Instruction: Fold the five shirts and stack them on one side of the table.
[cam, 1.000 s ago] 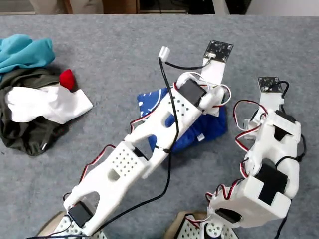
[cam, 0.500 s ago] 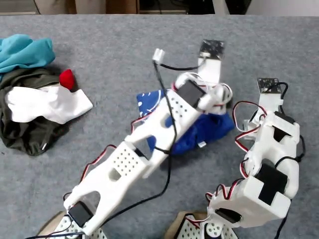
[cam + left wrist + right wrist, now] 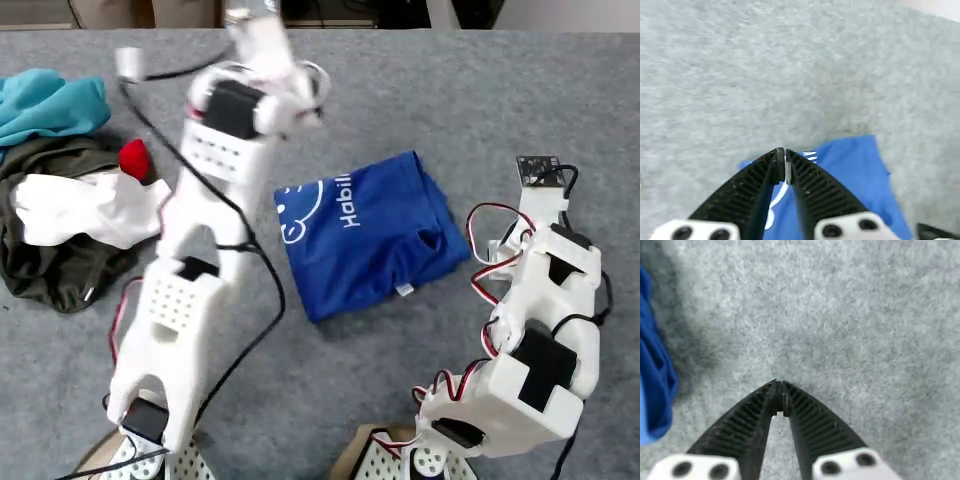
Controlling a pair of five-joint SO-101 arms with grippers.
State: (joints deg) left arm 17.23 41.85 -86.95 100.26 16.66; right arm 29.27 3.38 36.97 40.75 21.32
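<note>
A grey table (image 3: pixel 520 90) is seen from above, with two white arms reaching over it. Away from the left pincer (image 3: pixel 781 162), on the side opposite the right pincer (image 3: pixel 780 399), a heap of unfolded shirts is piled: a dark olive shirt (image 3: pixel 50 265) underneath, a white shirt (image 3: pixel 95 208) and a teal shirt (image 3: pixel 50 105) over it, and a small red piece (image 3: pixel 133 158) showing. Between the two pincers a blue shirt (image 3: pixel 370 235) lies folded into a rough rectangle, its edge just beside the right pincer. Both pincers are pressed together on nothing, the right one over bare table. One fold is judged done, four are left, and no stack is begun. Open room is left beyond the right pincer. The table's far edge appears close to the left pincer.
</note>
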